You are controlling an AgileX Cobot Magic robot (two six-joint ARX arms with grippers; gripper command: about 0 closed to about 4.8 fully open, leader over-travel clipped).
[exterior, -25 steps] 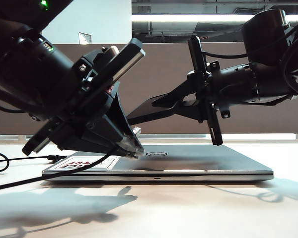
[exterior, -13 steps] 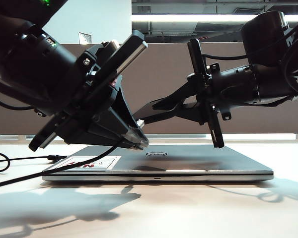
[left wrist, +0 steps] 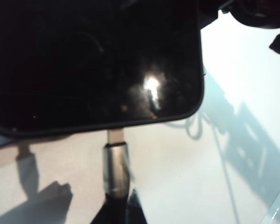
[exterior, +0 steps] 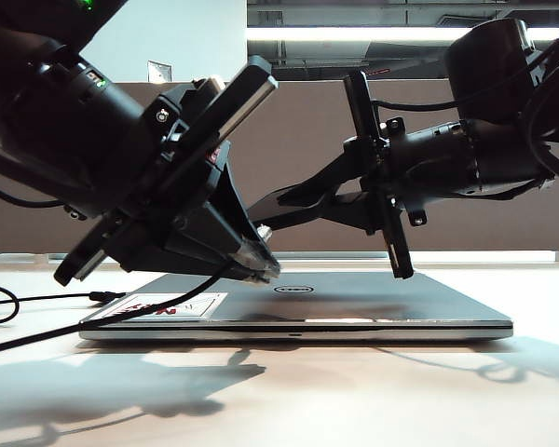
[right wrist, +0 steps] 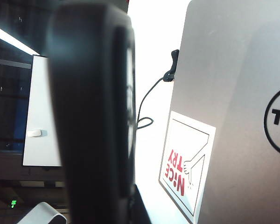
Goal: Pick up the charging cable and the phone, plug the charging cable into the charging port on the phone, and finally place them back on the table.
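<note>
The charging cable (left wrist: 115,168) plug sits at the phone (left wrist: 93,65) edge above the laptop (exterior: 354,303); left gripper (exterior: 256,265) fingers pinch the plug, right gripper (exterior: 279,200) fingers clamp the phone. Any tilt could jam the plug or bend it.

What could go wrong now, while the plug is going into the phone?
The charging cable's plug, gripped by the left gripper, shows bare metal outside the phone; pushing off-line could bend it. The right gripper holds the phone above the laptop; a slip could drop it there.
</note>
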